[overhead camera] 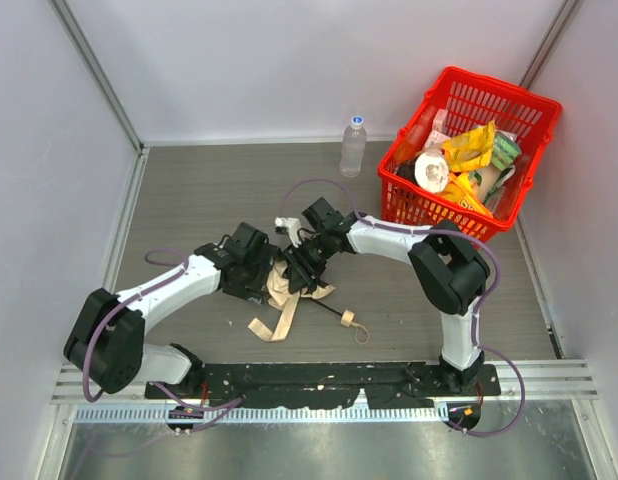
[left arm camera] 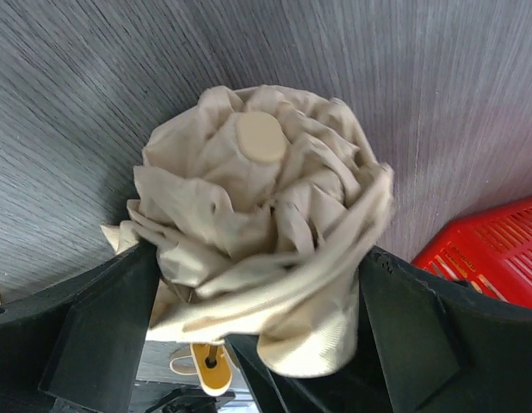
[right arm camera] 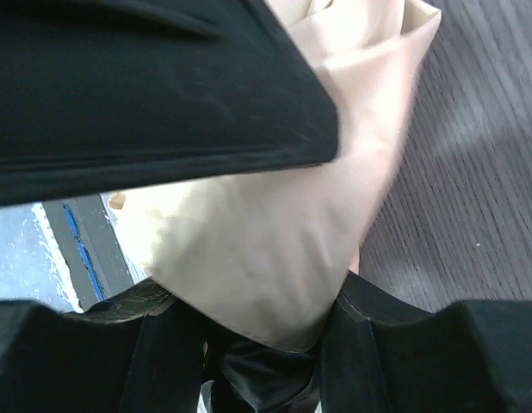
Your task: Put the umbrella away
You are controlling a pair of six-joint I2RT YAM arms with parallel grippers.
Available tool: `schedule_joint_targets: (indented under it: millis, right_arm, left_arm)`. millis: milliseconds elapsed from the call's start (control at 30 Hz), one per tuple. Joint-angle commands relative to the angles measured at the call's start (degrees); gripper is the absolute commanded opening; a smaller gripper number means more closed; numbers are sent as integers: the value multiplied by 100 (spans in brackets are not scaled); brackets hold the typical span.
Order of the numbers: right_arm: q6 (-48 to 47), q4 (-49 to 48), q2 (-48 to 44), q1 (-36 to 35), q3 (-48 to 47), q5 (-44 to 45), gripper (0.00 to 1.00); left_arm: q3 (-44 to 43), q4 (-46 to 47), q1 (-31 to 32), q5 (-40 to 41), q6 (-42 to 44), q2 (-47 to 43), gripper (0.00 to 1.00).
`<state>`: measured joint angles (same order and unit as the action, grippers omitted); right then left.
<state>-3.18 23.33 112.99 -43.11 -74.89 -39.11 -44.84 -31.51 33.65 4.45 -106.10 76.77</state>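
On the table (overhead camera: 189, 190), about midway, lies the umbrella (overhead camera: 289, 285): canopy (left arm camera: 249, 215) bunched into a loose cream wad, thin shaft (overhead camera: 329, 311) running out twd the near right w/ the handle (overhead camera: 355, 324) down on the surface, strap (overhead camera: 274, 322) trailing loose twd the near edge. Left gripper (left arm camera: 262, 292) is open around the canopy wad, fabric bulging out above both fingers, tip cap (left arm camera: 260, 138) facing the wrist cam. Right gripper (overhead camera: 303, 266) sits just beside it, maybe touching, can't tell. Its wrist view shows a fold of cream fabric caught low between the fingers, so it looks clamped on cloth, not on the shaft. Canopy isn't rolled tight and the strap isn't wrapped, so I'd judge the tidy-up only partway. Risks from here: the right grip is on soft fabric, so a pull could slide cloth out or drag folds open instead of moving the frame; the two grippers are v. close, so a twist could knock fingers together; dangling strap + long shaft could snag or sweep the surface if lifted. Red basket (overhead camera: 534, 110), full of packets (overhead camera: 471, 148), and a water bottle (overhead camera: 353, 147) stand well apart at the far side.
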Motion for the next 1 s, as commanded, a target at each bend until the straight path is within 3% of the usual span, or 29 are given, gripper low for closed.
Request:
schedule_joint_targets:
  millis: [0,133,533,633,700,833,967]
  right_arm:
    - [221,-707,-708,-57,-43,-44,1]
    - [318,-778,-778,-83,-166,-211,1]
    - [-86,-66,-884,-127,-438,-220,1]
    - [-288,136,-893,-215,-491,-123,1]
    - [-350,180,-910,-338,-491,210,1]
    - [-306,32,-1033,-417,-316,1115,1]
    - [-288,49,-1279,-409,-122,1976,1]
  left_arm:
    - [115,153,-8,-146,-69,92,100]
    - [186,337,-7,-32,-42,66,100]
    - [440,1348,-16,513,652,31,62]
    - [467,1498,-8,680,863,48,60]
    - [441,1542,-25,654,968,57,64]
    - [406,1525,-16,741,1310,-267,85]
    - [747,1340,-60,1197,1724,-1443,100]
